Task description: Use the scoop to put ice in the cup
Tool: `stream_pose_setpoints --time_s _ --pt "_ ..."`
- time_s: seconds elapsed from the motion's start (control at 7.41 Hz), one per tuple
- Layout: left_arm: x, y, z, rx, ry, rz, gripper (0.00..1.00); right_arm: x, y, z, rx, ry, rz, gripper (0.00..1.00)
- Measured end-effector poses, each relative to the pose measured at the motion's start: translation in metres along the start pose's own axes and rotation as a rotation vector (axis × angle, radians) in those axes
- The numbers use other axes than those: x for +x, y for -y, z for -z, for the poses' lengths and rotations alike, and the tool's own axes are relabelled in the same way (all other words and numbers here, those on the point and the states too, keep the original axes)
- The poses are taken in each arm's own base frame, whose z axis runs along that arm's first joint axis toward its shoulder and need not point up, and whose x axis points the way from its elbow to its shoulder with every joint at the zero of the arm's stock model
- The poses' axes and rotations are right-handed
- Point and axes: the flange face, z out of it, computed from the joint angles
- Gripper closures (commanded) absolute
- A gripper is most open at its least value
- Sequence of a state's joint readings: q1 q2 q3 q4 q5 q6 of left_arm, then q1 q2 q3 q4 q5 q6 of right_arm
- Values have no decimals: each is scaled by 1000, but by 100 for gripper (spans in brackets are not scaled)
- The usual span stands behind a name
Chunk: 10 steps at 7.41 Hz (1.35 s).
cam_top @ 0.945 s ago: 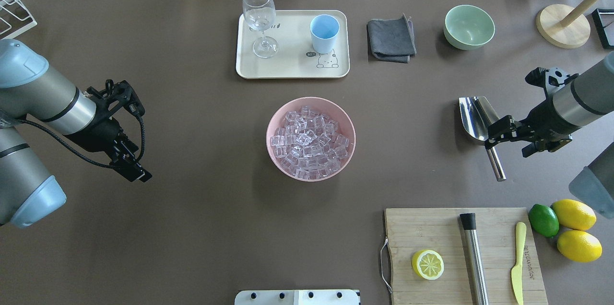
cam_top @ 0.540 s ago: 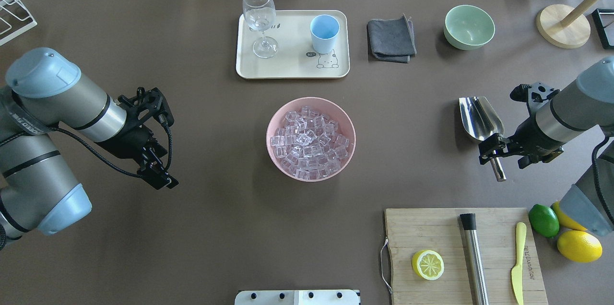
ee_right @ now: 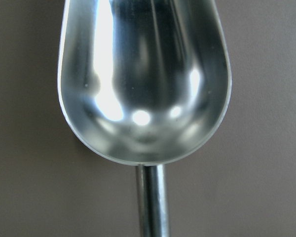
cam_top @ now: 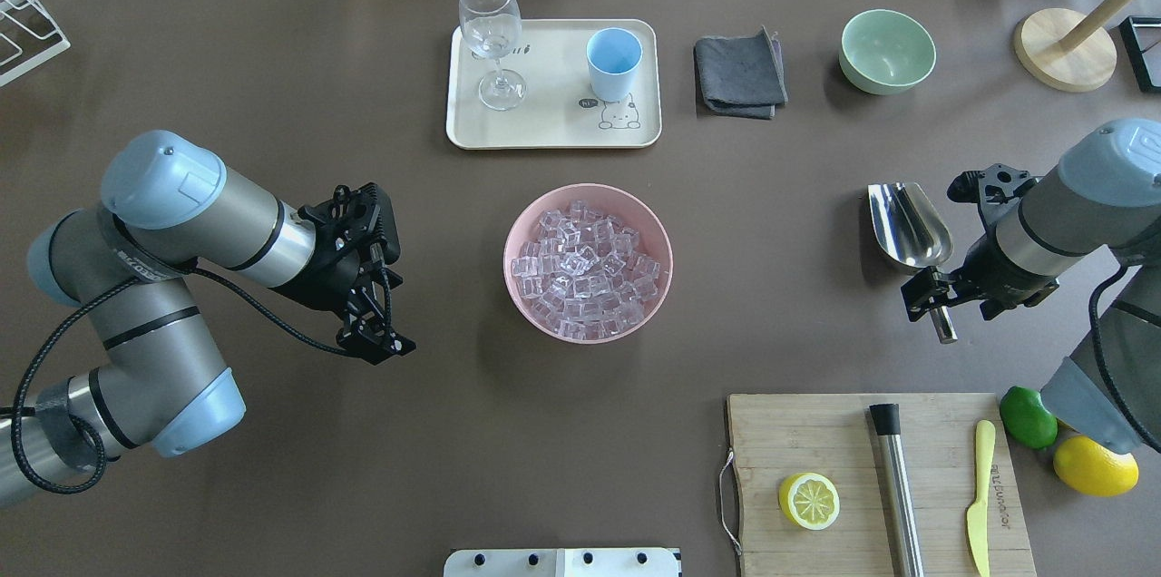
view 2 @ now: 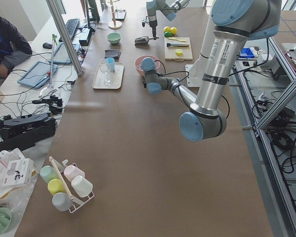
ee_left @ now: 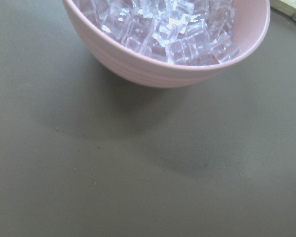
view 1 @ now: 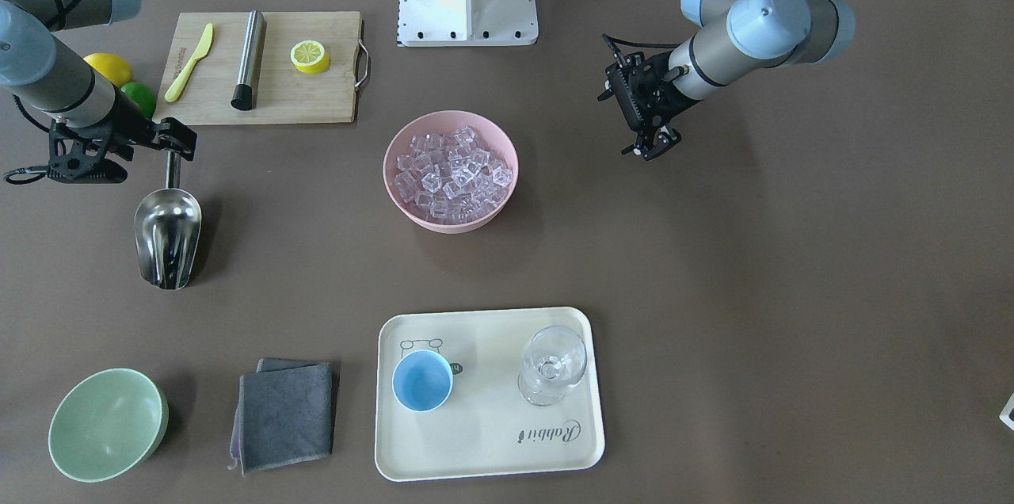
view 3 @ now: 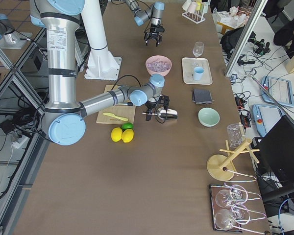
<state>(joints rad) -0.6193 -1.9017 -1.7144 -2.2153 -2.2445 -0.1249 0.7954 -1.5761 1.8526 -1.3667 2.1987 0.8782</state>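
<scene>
The silver scoop lies flat on the table at the right, its trough filling the right wrist view. My right gripper sits low over the scoop's handle, and its jaws look open astride it. A pile of ice fills the pink bowl at the centre. The light-blue cup stands upright on the cream tray. To the left of the pink bowl my left gripper hangs open, holding nothing.
A stemmed glass shares the tray with the cup. A grey cloth and a pale green bowl lie at the back right. Near the front right, a cutting board carries a lemon half, a steel cylinder and a yellow knife.
My left arm has swung right, toward the pink bowl. My right gripper has slid back along the scoop's handle toward its end. The scoop has stayed where it lay.
</scene>
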Motion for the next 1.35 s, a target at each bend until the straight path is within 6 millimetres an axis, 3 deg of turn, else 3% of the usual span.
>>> stream_pose_setpoints --time_s 0.14,0.27,0.4,0.54,0.68,0.94,1.35 --pt "5 8 -10 38 23 -39 1 -3 0 -1 0 -2 7 17" --pt "3 16 -21 73 34 -88 1 -4 0 -3 -3 -3 8 17" --pt "-10 22 -37 83 43 -189 1 -3 1 -5 -5 -6 7 34" --pt "-19 27 -47 90 53 -279 1 -3 1 -6 -7 -7 6 69" --pt "-26 35 -56 114 66 -357 1 -3 1 -6 -8 -6 6 97" --pt "-34 52 -67 174 87 -443 1 -4 0 -8 -11 -6 4 100" --pt "-25 69 -66 240 84 -448 1 -4 1 -11 -20 0 8 100"
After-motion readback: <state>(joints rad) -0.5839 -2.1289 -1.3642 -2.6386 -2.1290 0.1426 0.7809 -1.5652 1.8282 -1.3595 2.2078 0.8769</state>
